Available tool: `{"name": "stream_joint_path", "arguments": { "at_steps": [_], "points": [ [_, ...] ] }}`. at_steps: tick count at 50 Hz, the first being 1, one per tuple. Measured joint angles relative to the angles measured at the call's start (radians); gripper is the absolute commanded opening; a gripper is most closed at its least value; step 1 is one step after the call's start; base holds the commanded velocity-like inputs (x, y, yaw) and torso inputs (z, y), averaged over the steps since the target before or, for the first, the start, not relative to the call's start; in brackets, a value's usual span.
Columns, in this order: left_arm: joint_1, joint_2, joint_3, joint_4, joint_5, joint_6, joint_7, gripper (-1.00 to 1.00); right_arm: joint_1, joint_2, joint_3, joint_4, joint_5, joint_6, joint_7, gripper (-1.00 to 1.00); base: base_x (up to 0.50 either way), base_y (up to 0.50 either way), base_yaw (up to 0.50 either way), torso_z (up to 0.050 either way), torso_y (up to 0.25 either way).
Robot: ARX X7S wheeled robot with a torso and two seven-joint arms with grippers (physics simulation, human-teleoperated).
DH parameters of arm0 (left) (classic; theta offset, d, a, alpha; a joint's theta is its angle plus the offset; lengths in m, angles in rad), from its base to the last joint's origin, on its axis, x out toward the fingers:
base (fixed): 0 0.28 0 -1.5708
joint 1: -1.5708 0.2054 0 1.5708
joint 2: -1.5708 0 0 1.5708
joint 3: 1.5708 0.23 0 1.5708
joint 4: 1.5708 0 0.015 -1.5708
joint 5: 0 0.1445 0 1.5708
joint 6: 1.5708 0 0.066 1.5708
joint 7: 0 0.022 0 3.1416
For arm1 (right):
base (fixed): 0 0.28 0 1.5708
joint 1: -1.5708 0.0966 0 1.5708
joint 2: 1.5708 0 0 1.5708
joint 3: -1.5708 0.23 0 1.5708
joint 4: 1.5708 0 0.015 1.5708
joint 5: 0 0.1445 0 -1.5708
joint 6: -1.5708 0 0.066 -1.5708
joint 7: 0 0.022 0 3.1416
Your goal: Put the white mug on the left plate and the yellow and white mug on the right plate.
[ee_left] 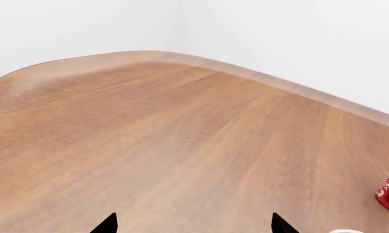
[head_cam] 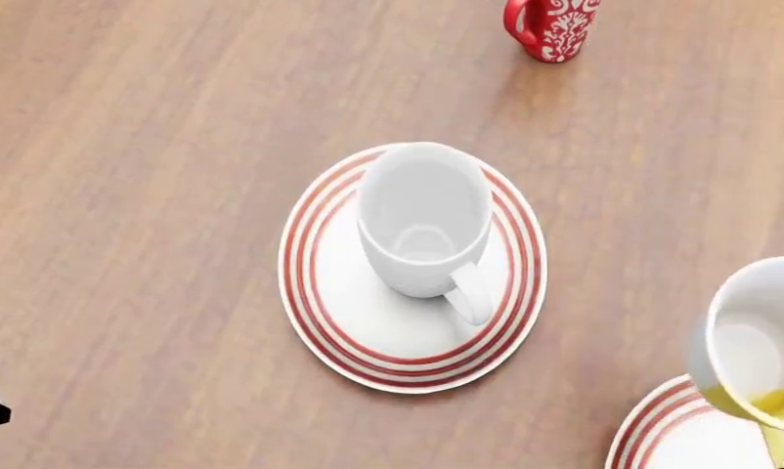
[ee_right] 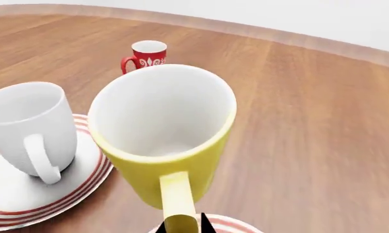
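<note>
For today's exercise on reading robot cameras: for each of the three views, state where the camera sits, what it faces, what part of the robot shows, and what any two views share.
Head view: high on the robot, looking down at the white mug on the left plate; only dark bits of the robot show at the left edge and in the bottom right corner.
Left wrist view: near the left gripper, facing bare table; two black fingertips show.
Right wrist view: near the right gripper, facing the yellow and white mug; a black fingertip shows by the handle.
Shared: all three show the red mug.
</note>
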Motion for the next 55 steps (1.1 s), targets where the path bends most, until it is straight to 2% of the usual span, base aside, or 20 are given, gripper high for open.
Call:
{"name": "stream_joint_path", "arguments": {
  "at_steps": [29, 55],
  "points": [
    [-0.013, -0.007, 0.027, -0.016, 0.014, -0.006, -0.001, 1.00, -0.182, -0.081, 0.093, 0.093, 0.038, -0.193, -0.091, -1.00, 0.00, 0.00, 0.00, 0.000, 0.000],
    [-0.008, -0.017, 0.028, -0.007, 0.010, -0.006, -0.009, 1.00, -0.182, -0.101, 0.072, 0.304, 0.022, -0.330, -0.148, -1.00, 0.00, 0.00, 0.00, 0.000, 0.000]
  ]
}}
